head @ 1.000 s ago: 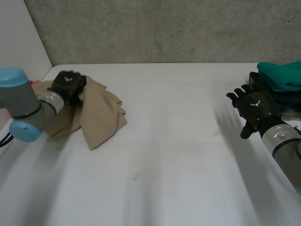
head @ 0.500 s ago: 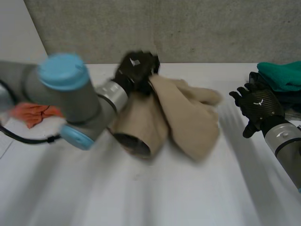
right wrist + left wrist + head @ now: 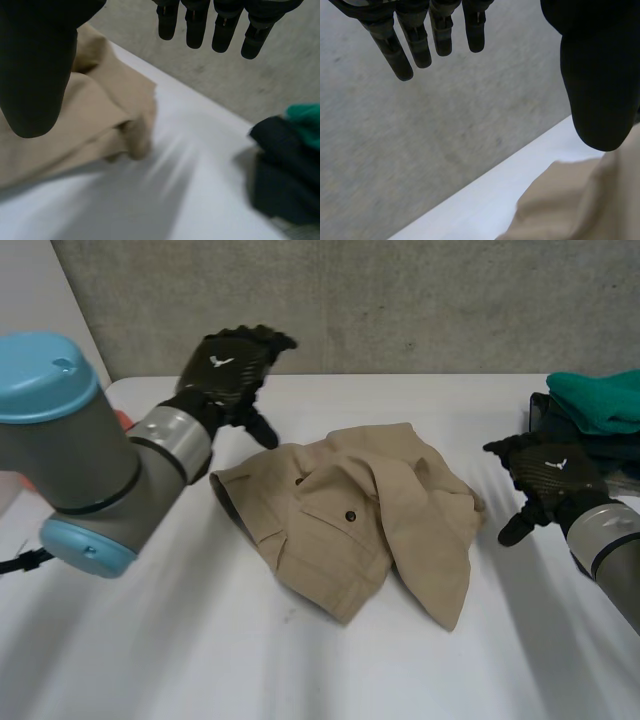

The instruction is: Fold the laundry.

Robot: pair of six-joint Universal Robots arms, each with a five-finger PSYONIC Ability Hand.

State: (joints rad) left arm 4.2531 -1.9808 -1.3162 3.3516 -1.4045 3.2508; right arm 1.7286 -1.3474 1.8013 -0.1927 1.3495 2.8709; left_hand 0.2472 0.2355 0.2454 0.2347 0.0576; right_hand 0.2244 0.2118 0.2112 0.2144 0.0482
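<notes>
Here the tan garment [image 3: 350, 525] lies crumpled about the middle of the white bench [image 3: 300, 670], a little nearer its far edge than its near one, with loose folds heaped on its right side and a dark button [image 3: 350, 516] showing on the flatter left part. The left robot hand [image 3: 232, 365] hangs in the air over the far left part of the bench, just off the garment's far left corner and clear of the cloth. In the left wrist view its fingers [image 3: 417, 45] are straight and spread well away from the thumb, and they hold nothing. The right robot hand [image 3: 548, 472] is low by the right edge of the bench, close beside the garment's right folds, with a strip of bare bench between them in the head view. In the right wrist view its fingers [image 3: 197, 25] are likewise straight and apart from the thumb, empty. At the far right corner of the bench a teal cloth [image 3: 600, 400] sits on top of a dark cloth [image 3: 585, 448], just beyond the right robot hand. A grey concrete wall [image 3: 400, 300] rises behind the far edge.
</notes>
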